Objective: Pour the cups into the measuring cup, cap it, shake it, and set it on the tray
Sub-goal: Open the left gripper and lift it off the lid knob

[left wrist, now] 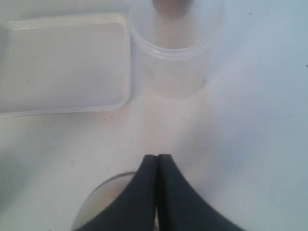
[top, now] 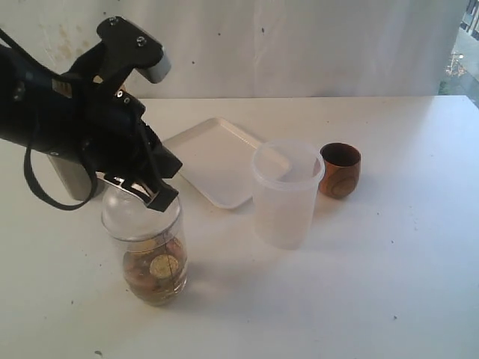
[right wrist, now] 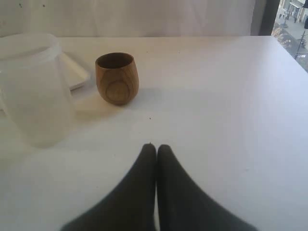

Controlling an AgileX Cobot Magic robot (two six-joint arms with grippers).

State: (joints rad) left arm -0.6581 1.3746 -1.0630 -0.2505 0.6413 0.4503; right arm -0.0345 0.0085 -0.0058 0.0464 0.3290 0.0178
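Observation:
The clear measuring cup [top: 155,263] stands at the front left with brown contents in its bottom and a clear dome cap [top: 133,215] on top. My left gripper [top: 161,196] [left wrist: 158,157] is shut, its tips over the cap [left wrist: 103,192]; I cannot tell if they touch it. Behind the left arm stands the steel tumbler [top: 72,179], mostly hidden. Right of the middle sits the wooden cup [top: 340,170] [right wrist: 117,77], upright. The white tray [top: 217,161] [left wrist: 65,62] lies at the back centre. My right gripper [right wrist: 156,147] is shut with nothing in it, short of the wooden cup.
A frosted plastic tub [top: 287,193] [left wrist: 175,53] [right wrist: 31,86] stands between the tray and the wooden cup. The tray's corner [right wrist: 76,72] shows behind the tub. A white wall runs behind the table; the table's right edge is near a window.

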